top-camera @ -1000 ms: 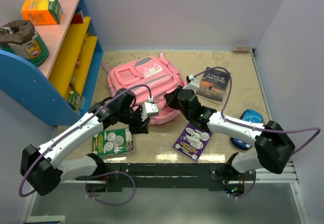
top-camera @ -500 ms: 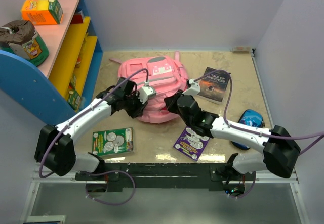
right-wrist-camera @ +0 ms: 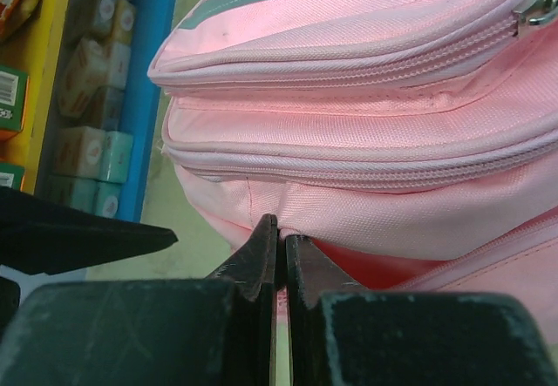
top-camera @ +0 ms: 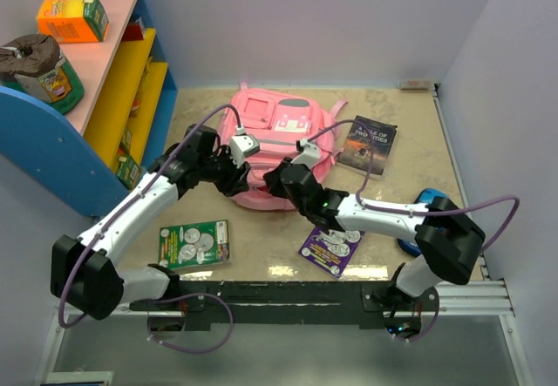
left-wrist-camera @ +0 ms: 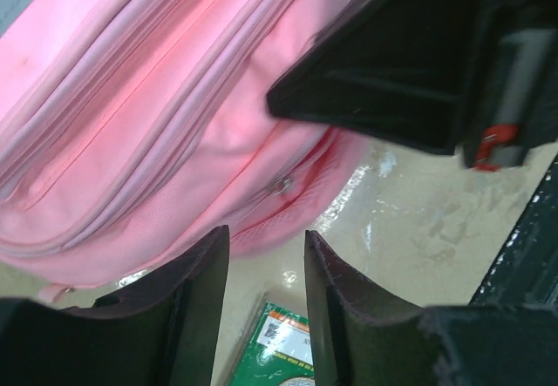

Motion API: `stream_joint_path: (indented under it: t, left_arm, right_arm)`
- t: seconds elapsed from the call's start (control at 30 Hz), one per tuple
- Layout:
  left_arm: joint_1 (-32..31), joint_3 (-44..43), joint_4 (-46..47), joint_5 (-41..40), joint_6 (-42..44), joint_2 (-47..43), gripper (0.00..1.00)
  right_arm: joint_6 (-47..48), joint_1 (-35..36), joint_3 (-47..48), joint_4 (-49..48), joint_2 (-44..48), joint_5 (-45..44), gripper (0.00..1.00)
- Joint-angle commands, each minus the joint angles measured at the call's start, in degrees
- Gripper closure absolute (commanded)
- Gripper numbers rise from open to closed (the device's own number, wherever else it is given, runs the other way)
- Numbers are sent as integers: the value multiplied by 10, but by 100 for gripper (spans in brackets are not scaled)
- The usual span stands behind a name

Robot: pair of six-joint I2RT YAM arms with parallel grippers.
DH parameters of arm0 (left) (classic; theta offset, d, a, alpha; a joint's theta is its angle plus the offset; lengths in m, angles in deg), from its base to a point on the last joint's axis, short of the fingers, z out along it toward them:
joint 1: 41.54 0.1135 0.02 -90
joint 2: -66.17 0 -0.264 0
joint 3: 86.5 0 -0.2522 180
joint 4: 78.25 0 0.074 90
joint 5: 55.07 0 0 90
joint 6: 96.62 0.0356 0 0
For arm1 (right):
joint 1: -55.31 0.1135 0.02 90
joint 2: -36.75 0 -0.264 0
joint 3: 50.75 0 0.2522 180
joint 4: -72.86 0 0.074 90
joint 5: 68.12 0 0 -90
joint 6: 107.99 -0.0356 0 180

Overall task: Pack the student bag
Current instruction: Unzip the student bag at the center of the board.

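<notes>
Right jaws pinch student bag (top-camera: 277,133); left jaws released; green booklet (top-camera: 193,243) near.

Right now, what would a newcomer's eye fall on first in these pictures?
The large soft pink fabric backpack fills the middle of the top view. Both arms meet at its near edge: the right gripper has its jaws apparently pinched on the bottom seam, while the left gripper hangs open beside it. A blue-and-yellow shelf unit stands at far left.
</notes>
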Motion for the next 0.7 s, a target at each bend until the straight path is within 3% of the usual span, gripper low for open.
stream_joint_path:
  t: [0.0,0.2,0.37,0.67]
  left_arm:
    - [1,27,26,41,-31,-20,55]
    - [-1,55,54,15,-54,-5,53]
    - [-1,65,71,-3,-97,-18,43]
    - [-5,101,123,-58,-140,-16,42]
  right_arm:
    - [1,16,63,-78,-9,24,100]
    - [1,19,65,-83,-8,9,100]
    - [6,20,76,-86,-14,7,100]
    - [1,21,105,-98,-40,25,100]
